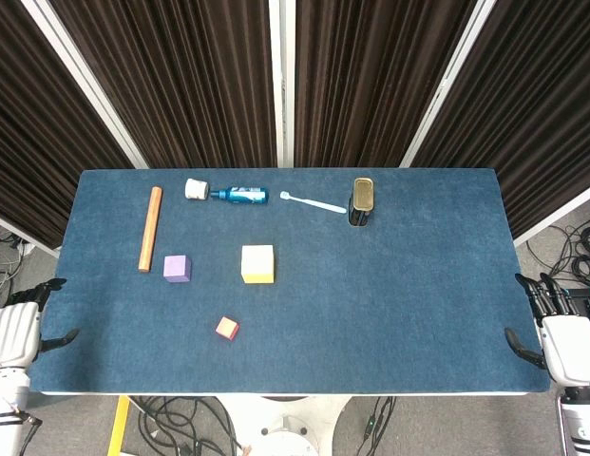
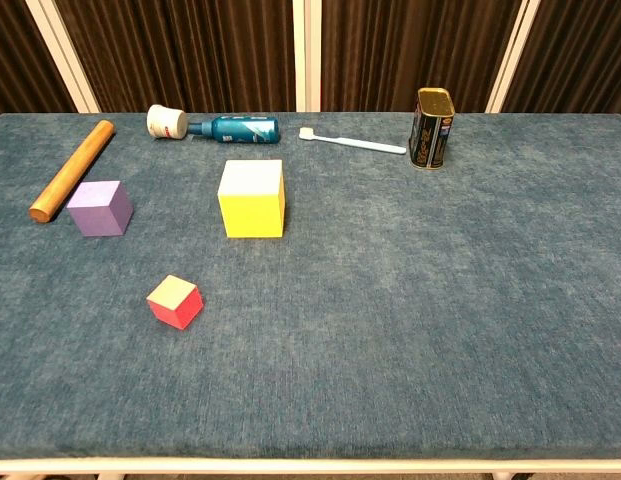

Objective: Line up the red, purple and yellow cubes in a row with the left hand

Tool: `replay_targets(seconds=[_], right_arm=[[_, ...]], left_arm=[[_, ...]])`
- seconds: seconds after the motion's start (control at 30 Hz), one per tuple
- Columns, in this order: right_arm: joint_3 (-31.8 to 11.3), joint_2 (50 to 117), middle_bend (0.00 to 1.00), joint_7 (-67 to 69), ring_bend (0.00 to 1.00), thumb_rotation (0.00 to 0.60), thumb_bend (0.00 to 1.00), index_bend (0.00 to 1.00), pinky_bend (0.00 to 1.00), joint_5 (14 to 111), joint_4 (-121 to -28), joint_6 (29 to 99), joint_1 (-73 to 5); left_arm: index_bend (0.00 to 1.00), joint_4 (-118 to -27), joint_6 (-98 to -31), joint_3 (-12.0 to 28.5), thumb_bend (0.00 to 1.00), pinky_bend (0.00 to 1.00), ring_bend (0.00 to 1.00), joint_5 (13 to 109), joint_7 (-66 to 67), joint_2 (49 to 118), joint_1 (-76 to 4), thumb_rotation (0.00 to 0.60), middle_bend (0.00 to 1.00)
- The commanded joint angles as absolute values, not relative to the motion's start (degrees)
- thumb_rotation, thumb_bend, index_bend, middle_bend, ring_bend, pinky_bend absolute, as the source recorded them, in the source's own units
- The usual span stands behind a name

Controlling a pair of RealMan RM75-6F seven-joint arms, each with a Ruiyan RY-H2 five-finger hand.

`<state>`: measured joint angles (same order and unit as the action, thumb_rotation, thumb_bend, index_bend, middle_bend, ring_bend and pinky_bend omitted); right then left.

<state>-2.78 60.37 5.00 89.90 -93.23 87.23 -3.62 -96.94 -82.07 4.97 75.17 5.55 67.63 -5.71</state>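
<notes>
Three cubes lie apart on the blue table. The small red cube [image 1: 227,329] [image 2: 175,302] sits nearest the front. Behind it to the left is the purple cube [image 1: 178,268] [image 2: 100,208]. The larger yellow cube [image 1: 258,264] [image 2: 252,198] stands to the right of the purple one. My left hand [image 1: 17,328] hangs off the table's left front corner, fingers apart, holding nothing. My right hand [image 1: 559,334] hangs off the right front corner, also empty with fingers apart. Neither hand shows in the chest view.
A wooden rod [image 1: 150,228] [image 2: 72,170] lies left of the purple cube. Along the back are a blue bottle, a white cup, a toothbrush [image 1: 314,202] [image 2: 352,142] and a dark tin can [image 1: 362,201] [image 2: 432,128]. Dark curtains hang behind.
</notes>
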Motion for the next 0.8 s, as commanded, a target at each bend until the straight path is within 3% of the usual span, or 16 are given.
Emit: replay_targets(seconds=[0.03, 0.37, 0.53, 0.63, 0.8], right_arm=[[-2.7, 60.24, 0.14, 5.09, 0.02, 0.6, 0.24, 0.08, 0.16, 90.07, -93.16, 87.44, -3.5], [-2.8, 59.51, 0.14, 5.67, 0.02, 0.6, 0.24, 0.08, 0.16, 91.09, -92.92, 88.55, -3.36], [-3.16, 58.61, 0.14, 5.09, 0.02, 0.6, 0.24, 0.08, 0.16, 91.42, -93.56, 87.94, -4.13], [-3.35, 58.19, 0.14, 4.69, 0.02, 0.6, 0.24, 0.08, 0.16, 91.73, -94.21, 87.86, -4.48], [-3.57, 57.53, 0.14, 4.11, 0.02, 0.6, 0.24, 0.08, 0.16, 91.22, -94.9, 87.81, -4.51]], left_arm=[[0.29, -97.37, -81.56, 5.03, 0.15, 0.28, 0.33, 74.99, 6.23, 67.39, -6.02, 0.6, 0.4], [0.29, -96.33, -77.32, 6.03, 0.14, 0.28, 0.33, 76.65, 4.98, 66.69, -9.51, 0.6, 0.4], [0.29, -93.92, -66.17, 8.04, 0.12, 0.3, 0.34, 77.37, 0.85, 65.45, -17.23, 0.6, 0.42], [0.29, -91.4, -60.04, 9.54, 0.11, 0.41, 0.41, 75.98, 0.18, 66.64, -21.84, 0.6, 0.45], [0.3, -85.68, -51.18, 12.03, 0.08, 0.74, 0.64, 71.4, -0.2, 71.64, -29.03, 0.6, 0.61]])
